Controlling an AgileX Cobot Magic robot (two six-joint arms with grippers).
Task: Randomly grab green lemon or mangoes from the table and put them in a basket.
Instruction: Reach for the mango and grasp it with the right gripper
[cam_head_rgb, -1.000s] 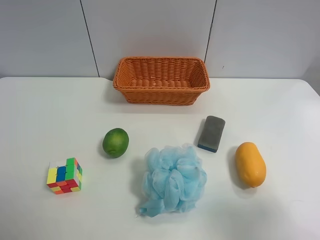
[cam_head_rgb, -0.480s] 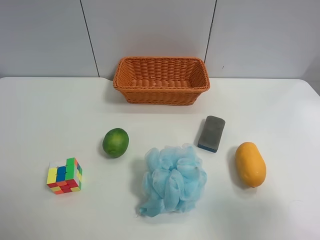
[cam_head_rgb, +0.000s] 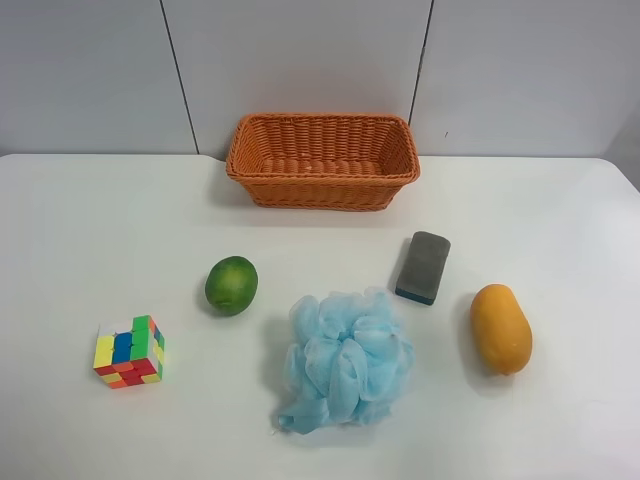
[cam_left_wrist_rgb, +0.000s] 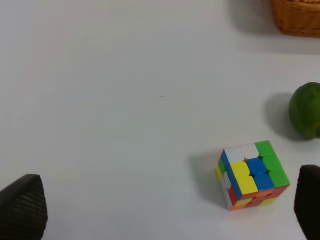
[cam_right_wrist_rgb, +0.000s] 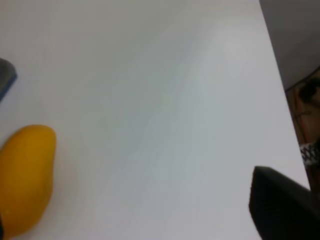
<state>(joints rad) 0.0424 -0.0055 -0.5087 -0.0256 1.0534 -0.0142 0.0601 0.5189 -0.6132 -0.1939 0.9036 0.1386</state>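
So far nothing is done: green lemon and mango lie on the table well apart from the empty basket, the left pincer is spread apart, and so is the right pincer.

The left gripper hangs over the tabletop with its jaws spread wide, one dark fingertip low at each side of its wrist view. Of the right gripper, only one dark finger shows clearly, but it is spread wide too.

mango cut off, green lemon cut off
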